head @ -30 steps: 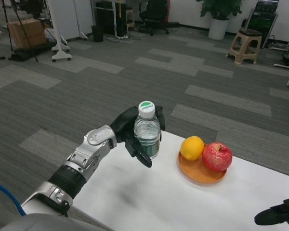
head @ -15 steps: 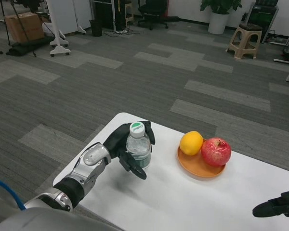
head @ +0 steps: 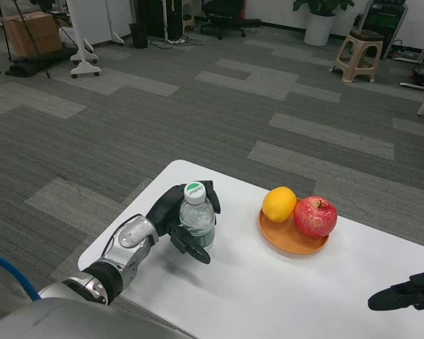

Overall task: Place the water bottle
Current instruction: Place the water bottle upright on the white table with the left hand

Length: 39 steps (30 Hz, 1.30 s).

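Water bottle [head: 197,220], clear with a white and green cap, stands upright near the left end of the white table [head: 268,296], with the robot's left hand [head: 175,220] wrapped around its body. To its right, an orange plate [head: 290,241] carries an orange [head: 279,204] and a red apple [head: 315,216], touching each other. At the near right edge, the right hand [head: 404,294] hovers low with nothing in it; how far its fingers are spread cannot be told.

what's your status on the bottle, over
Left hand grips water bottle, upright, low over table. Right hand idle at table edge. Fruit plate well clear.
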### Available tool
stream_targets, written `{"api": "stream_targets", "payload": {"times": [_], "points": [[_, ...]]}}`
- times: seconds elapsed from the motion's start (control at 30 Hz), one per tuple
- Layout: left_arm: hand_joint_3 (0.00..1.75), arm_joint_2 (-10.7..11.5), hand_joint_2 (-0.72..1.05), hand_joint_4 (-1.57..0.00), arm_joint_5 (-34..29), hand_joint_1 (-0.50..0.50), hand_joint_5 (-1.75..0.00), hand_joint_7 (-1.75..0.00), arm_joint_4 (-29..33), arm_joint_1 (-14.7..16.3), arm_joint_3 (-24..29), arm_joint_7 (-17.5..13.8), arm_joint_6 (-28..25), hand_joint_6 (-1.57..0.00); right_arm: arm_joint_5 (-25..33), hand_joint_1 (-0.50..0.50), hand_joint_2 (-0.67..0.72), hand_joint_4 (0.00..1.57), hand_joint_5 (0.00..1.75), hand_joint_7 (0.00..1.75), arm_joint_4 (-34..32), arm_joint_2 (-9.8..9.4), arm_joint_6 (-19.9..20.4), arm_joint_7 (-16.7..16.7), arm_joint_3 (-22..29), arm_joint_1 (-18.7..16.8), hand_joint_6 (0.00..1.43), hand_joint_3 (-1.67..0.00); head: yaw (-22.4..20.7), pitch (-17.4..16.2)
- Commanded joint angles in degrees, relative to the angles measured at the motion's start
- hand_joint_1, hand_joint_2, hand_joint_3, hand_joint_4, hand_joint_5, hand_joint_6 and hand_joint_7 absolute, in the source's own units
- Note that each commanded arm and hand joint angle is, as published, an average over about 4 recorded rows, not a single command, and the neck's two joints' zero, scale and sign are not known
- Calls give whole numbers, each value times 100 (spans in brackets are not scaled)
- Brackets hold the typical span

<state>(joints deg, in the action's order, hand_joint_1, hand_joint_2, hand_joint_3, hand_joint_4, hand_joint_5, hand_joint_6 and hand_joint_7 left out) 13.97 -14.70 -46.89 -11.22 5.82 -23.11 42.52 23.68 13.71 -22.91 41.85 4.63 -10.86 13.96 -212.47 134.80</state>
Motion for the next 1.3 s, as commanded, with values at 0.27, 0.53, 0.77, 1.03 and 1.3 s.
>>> {"api": "stream_targets", "payload": {"times": [0.27, 0.53, 0.77, 1.03, 1.3], "points": [[15, 5, 87, -106, 72, 50, -175, -159, -286, 85, -32, 4, -113, -111, 23, -25, 53, 0, 0, 0, 4, 5, 16, 29, -21, 72, 0, 0, -24, -31], [11, 0, 80, -74, 63, 50, -175, -169, -286, 85, -32, 0, -113, -83, 23, -25, 53, 0, 0, 0, -53, 5, 16, 29, -12, 37, 0, 0, -30, -39], [15, 0, 89, -38, 6, 50, -175, -162, -279, 111, -37, 2, -113, -50, 23, -25, 53, 0, 0, 0, -121, 8, 25, 29, -1, -1, 0, 0, -18, 0], [17, 0, 83, -46, -244, 50, -175, -154, -295, 111, -4, 9, -20, -65, 23, -25, 53, 0, 0, 0, -139, 23, 25, 29, 14, -7, 0, 0, -63, 34], [17, -8, 94, -42, -620, 50, -175, -154, -359, 111, -81, 53, 83, -63, 23, -25, 53, 0, 0, 0, -110, 36, 27, 29, 12, -5, 0, 0, -94, 13]]}}
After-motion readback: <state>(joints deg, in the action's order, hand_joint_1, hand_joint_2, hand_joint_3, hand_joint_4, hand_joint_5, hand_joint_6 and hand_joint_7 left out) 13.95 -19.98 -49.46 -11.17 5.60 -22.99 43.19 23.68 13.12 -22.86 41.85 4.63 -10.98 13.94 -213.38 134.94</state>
